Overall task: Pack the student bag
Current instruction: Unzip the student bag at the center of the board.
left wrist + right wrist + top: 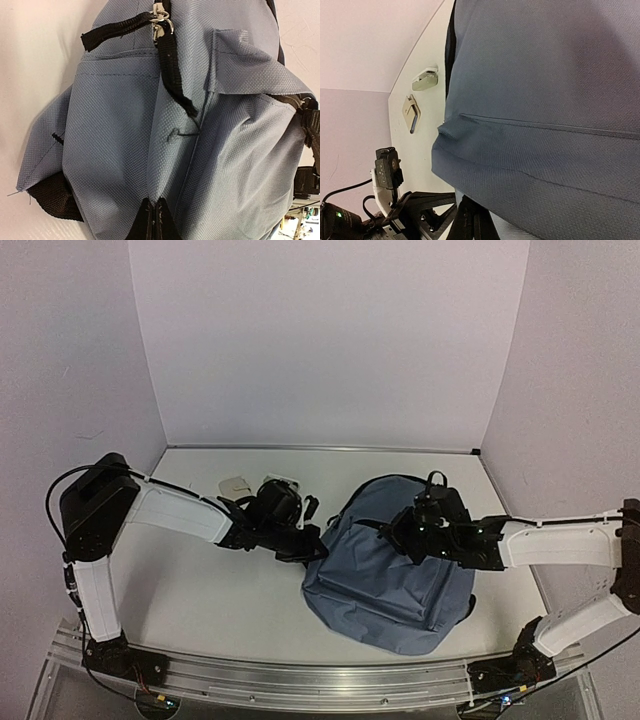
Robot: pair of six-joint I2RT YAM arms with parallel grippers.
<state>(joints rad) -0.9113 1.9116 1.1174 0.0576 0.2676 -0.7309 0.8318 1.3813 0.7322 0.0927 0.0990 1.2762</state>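
At 3–4 o'clock on the bench [200, 590]: the student bag [385, 575], lying flat with its pocket side up and its top loop [436, 480] toward 12.

Thin woven fabric that sags and creases, and it looks near-empty. I'd judge it light and floppy with no stiffness, so a one-point lift will just drape.

Better holds, my guess: the black webbing strap [172, 70], the loop, or the seam ridges. The metal zip pulls [161, 20] are small and likely slippery.

Left fingers [146, 222] are at the bag's 9 o'clock edge, nearly together. Creases converge on the tips, which reads as a pinch of fabric. Right fingers [465, 220] are over the middle of the bag, in shadow against the cloth. Can't tell their gap.

Around: two small items at 10–11 o'clock from the bag, behind the left arm. One is a flat beige piece [235, 483], the other a white clip-like piece [283, 480]. Can't identify either. The left forearm lies between them and the bag, so reaching them likely means clearing that arm.
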